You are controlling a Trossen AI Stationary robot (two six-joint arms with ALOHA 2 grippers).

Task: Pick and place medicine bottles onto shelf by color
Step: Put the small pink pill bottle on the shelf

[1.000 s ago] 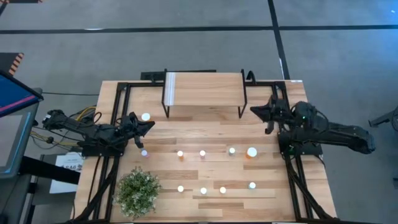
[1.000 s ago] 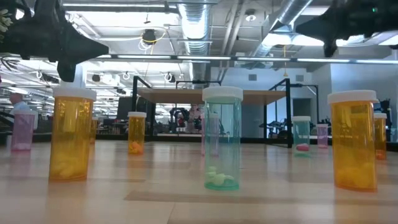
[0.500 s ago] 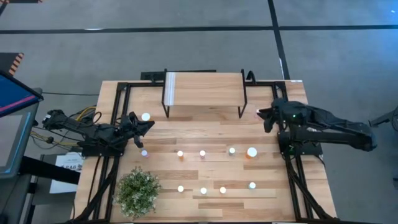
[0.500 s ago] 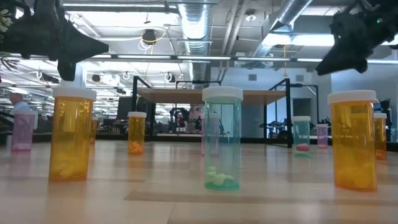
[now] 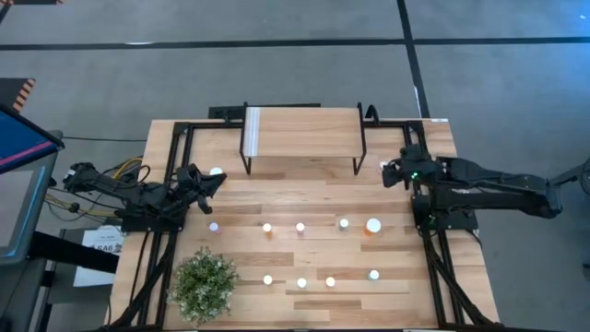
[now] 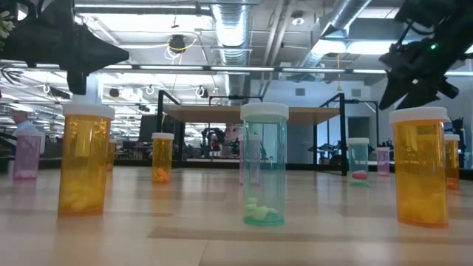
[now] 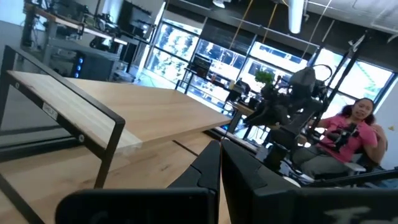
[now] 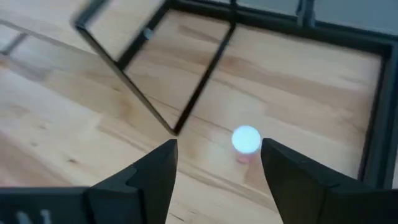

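- High view: right gripper, fingers apart, right of centre beside the shelf's right legs; left gripper, closed, at left. Bottle caps form two rows across the table below the shelf; plant lower left.
- Low view: teal bottle centre, orange bottles flanking.
- Right wrist view: open fingers frame a pink bottle near the shelf leg.
- Left wrist view: shut fingers point past the shelf top.

Pale matt wood tabletop and shelf top — thin black metal legs, translucent glossy plastic bottles.
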